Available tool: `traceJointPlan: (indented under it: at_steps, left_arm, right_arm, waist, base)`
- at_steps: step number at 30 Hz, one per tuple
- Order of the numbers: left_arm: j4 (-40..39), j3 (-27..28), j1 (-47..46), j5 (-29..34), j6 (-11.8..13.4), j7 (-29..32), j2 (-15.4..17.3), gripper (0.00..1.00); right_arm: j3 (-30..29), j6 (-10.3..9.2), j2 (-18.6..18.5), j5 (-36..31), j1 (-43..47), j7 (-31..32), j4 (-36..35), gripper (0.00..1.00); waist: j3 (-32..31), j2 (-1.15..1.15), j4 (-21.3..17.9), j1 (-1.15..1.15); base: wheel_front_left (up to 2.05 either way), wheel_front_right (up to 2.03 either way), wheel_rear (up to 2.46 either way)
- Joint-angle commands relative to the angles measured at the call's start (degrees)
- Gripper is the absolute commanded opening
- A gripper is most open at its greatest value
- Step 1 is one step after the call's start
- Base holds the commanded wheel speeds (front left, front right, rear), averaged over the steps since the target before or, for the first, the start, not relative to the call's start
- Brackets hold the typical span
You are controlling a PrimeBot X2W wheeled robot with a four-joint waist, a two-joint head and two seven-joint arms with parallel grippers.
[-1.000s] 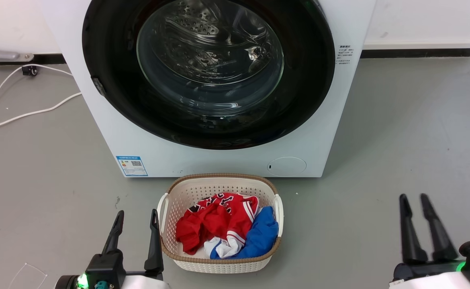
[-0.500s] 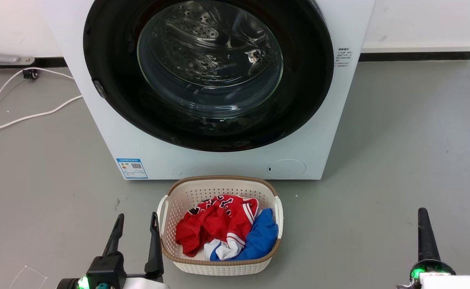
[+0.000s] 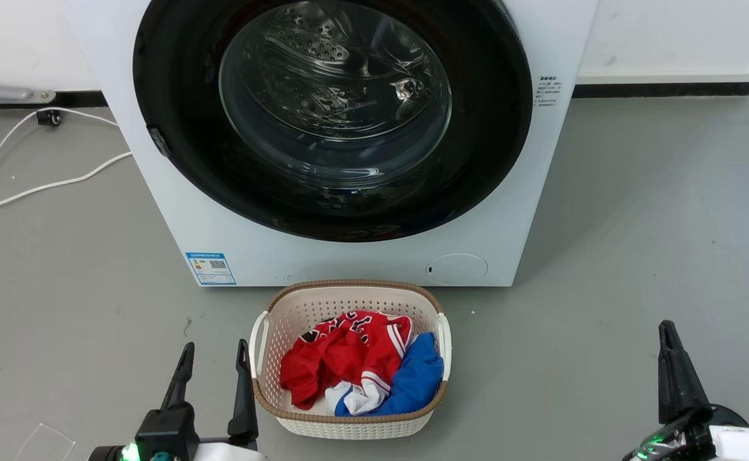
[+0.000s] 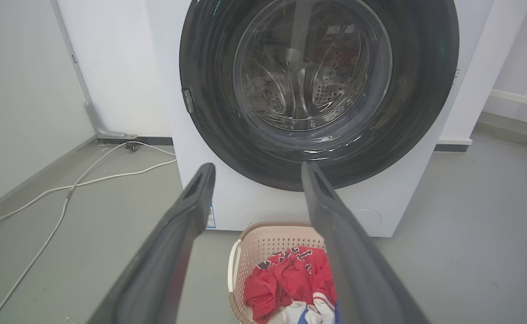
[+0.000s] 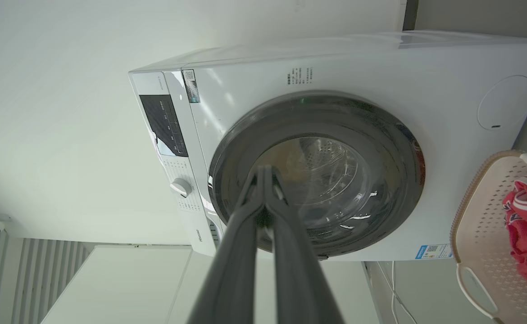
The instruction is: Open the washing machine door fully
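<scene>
Against the front of the washing machine (image 3: 362, 259), the washing machine door (image 3: 333, 109) sits shut and flush. It looks glossy, rigid and probably heavy on its hinge, and its glass bulge offers no grip (slippery, I'd guess). The small grey tab (image 3: 157, 139) at its left rim looks the place to pull. Nearer, beside the laundry basket (image 3: 349, 301), the left pincer (image 3: 214, 349) gapes wide; the right pincer (image 5: 263, 170), well apart, is pinched closed and empty.

Glossy black washing machine door (image 3: 333, 115) with smooth clear glass centre, smooth satin white washing machine (image 3: 349, 259) casing, shiny perforated steel drum (image 3: 310, 38), matt perforated plastic basket (image 3: 355, 283) with woven-look rim, soft crumpled cloth (image 3: 342, 352), matt grey floor (image 3: 637, 224)
</scene>
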Motion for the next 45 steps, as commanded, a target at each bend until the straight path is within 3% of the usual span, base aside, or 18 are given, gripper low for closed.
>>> traceJointPlan:
  at_steps: [1, 9, 26, 36, 45]
  left_arm:
    - [-0.1, 0.2, 0.4, 0.1, 0.1, -0.2, -0.1, 1.00]
    - [-0.3, 0.2, 0.5, 0.4, 0.3, -0.2, -0.1, 1.00]
    - [-0.9, -0.2, -0.4, 0.7, 0.6, -0.2, -0.1, 1.00]
    - [-2.2, -0.2, -4.8, 2.2, 0.1, -0.2, -0.1, 1.00]
    - [-4.2, -0.6, -10.3, 3.8, 0.0, -0.2, -0.1, 1.00]
  right_arm:
    - [-0.5, 0.02, -0.2, -0.1, 0.8, 1.4, -0.4, 0.00]
    - [-1.5, 0.02, -0.4, -2.7, 2.1, 7.9, -2.1, 0.00]
    - [-2.5, 0.02, 0.0, -4.9, 1.3, 7.7, -1.4, 0.00]
    - [-8.4, 0.02, -3.7, -4.4, -12.3, 8.2, 5.4, 0.00]
    - [-12.3, 0.02, -8.7, -1.5, -29.1, 13.6, 12.2, 0.00]
  waist:
    - [0.0, 0.00, 0.0, 0.00]
    - [0.1, 0.00, 0.1, 0.00]
    - [1.4, 0.00, 0.6, 0.00]
    - [7.5, 0.00, 1.3, 0.00]
    - [16.3, 0.00, 2.8, 0.00]
  base:
    - [0.00, 0.00, 0.00]
    - [0.00, 0.00, 0.00]
    - [0.00, 0.00, 0.00]
    - [0.00, 0.00, 0.00]
    - [0.00, 0.00, 0.00]
